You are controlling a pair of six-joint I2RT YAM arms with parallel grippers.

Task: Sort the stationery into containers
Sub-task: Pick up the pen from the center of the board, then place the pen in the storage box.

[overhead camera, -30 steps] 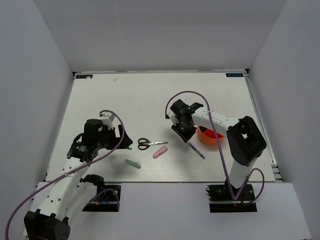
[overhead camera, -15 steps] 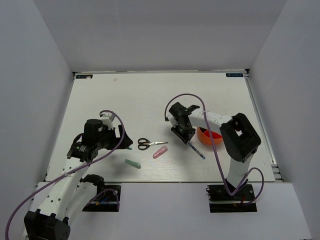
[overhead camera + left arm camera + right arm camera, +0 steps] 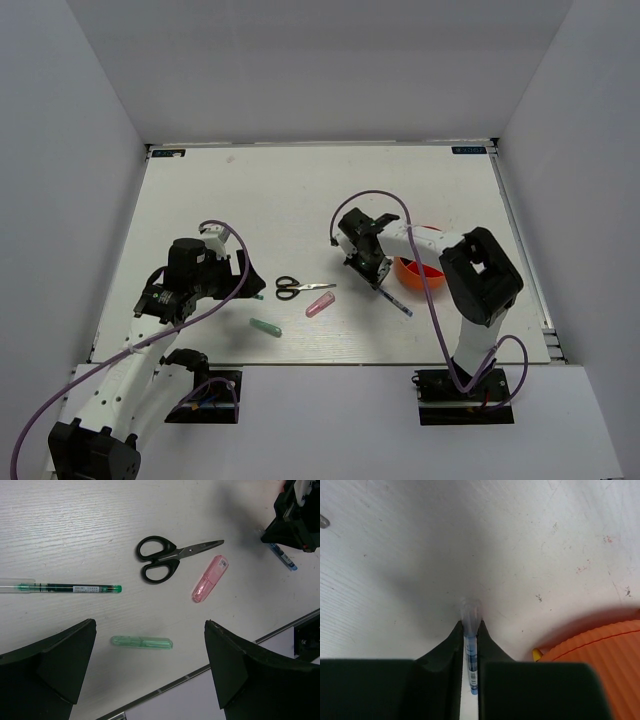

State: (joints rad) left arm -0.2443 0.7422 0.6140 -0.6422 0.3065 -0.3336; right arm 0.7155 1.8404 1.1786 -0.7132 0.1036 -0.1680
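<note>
- Right gripper (image 3: 372, 275) is down at the table (image 3: 280, 200). Its jaws are pinched on the blue pen (image 3: 470, 652) close to the capped end. The rest of the barrel lies flat and runs out toward 5 o'clock in the top view.
- Risk: the grip is well off-centre. On lift the long free end will likely droop or pivot between the pads, and the pen could slip out.
- Risk: the orange bowl (image 3: 420, 270) sits just beside the gripper at 3 o'clock. A low swing could drag the pen's tail into the rim and shove or tip the bowl. Better to lift clear first, then traverse.
- Risk: the fingertips look very close to the tabletop, so any further descent would jam them.
- Left gripper (image 3: 150, 624) is wide open and holds nothing. It hovers over the green pen (image 3: 65, 587), scissors (image 3: 167, 560), pink stick (image 3: 210, 578) and green stick (image 3: 141, 641). All four are still outside the bowl, around 9 o'clock of the right gripper.
- Versus 1 s ago: the right gripper has dropped and shifted toward 6 o'clock onto the pen's end. The left arm and the loose items are unchanged.
</note>
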